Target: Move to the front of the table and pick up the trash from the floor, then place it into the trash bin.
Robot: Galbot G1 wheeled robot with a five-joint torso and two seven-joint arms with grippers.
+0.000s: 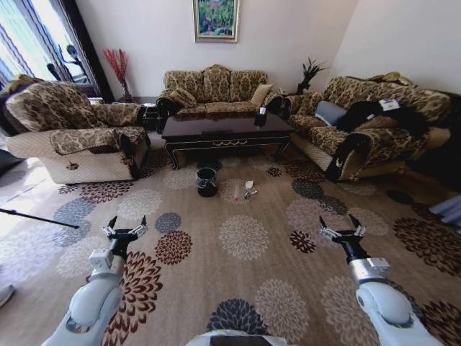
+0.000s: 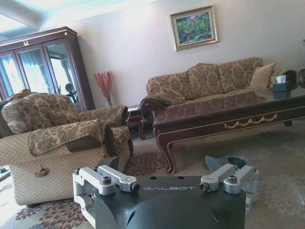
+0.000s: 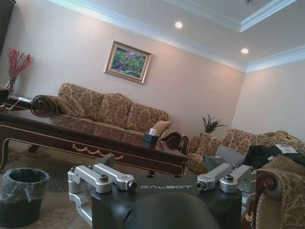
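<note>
The dark glossy table (image 1: 223, 130) stands in front of the far sofa, well ahead of me. On the patterned floor (image 1: 245, 238) before it sits the black trash bin (image 1: 206, 182) with a clear liner. Just right of the bin lies the trash (image 1: 245, 191): a white paper scrap (image 1: 249, 185) and a small clear bottle (image 1: 235, 194). My left gripper (image 1: 124, 229) and right gripper (image 1: 343, 229) hover high over the carpet, both open and empty, far short of the trash. The right wrist view shows the bin (image 3: 21, 195) and table (image 3: 95, 143); the left wrist view shows the table (image 2: 228, 114).
An armchair (image 1: 79, 133) flanks the table on the left and a sofa (image 1: 360, 122) with dark clothes on the right. A dark tissue box (image 1: 261, 115) sits on the table. A thin dark rod (image 1: 39, 218) lies on the floor at left. Open carpet stretches between me and the bin.
</note>
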